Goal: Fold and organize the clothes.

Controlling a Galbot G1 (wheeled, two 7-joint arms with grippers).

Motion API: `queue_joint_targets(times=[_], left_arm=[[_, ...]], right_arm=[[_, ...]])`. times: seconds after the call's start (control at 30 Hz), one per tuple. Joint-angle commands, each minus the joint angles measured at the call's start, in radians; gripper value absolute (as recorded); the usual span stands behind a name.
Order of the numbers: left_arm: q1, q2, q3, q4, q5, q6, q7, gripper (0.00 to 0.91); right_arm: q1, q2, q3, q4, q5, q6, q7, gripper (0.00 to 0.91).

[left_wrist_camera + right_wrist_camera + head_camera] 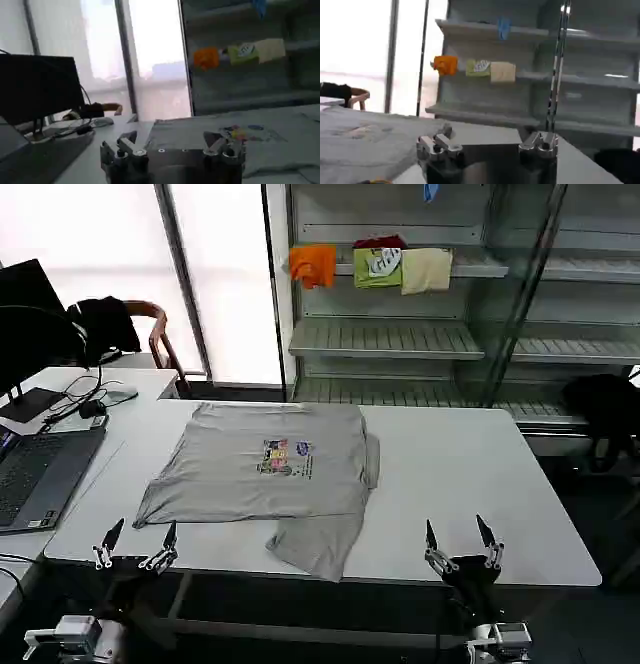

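Shirt: a light grey short-sleeved cotton shirt [270, 469] with a small multicoloured chest print, spread flat and soft on the white rectangular table [470, 474], one sleeve draped toward the table's near edge.
Table: smooth, matte, white-topped.
Left gripper [135, 544]: held just off the table's near edge, below the shirt's corner, metal fingers pointed forward and spread apart, clasping nothing.
Right gripper [462, 542]: held at the table's near edge, clear of the shirt, fingers likewise pointed forward, apart and unoccupied.
Laptop [35, 474]: dark, flat, beside the table.

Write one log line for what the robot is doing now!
left end effector open, near edge | right end effector open, near edge | light grey cotton shirt partly folded, untouched
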Motion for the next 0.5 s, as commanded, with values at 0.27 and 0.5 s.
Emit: queue_joint_targets(times=[0.27,0.5], left_arm=[[-0.148,0.149,-0.061,0.065,-0.247,0.381,0.098,0.907],[-0.198,0.171,-0.033,0.153,-0.222,0.382,0.154,0.907]], right_arm=[[0.241,-0.008,-0.27,-0.005,0.188,-0.36,0.064,0.907],[0.243,-0.019,-0.321,-0.022,0.196,-0.362,0.012,0.907]])
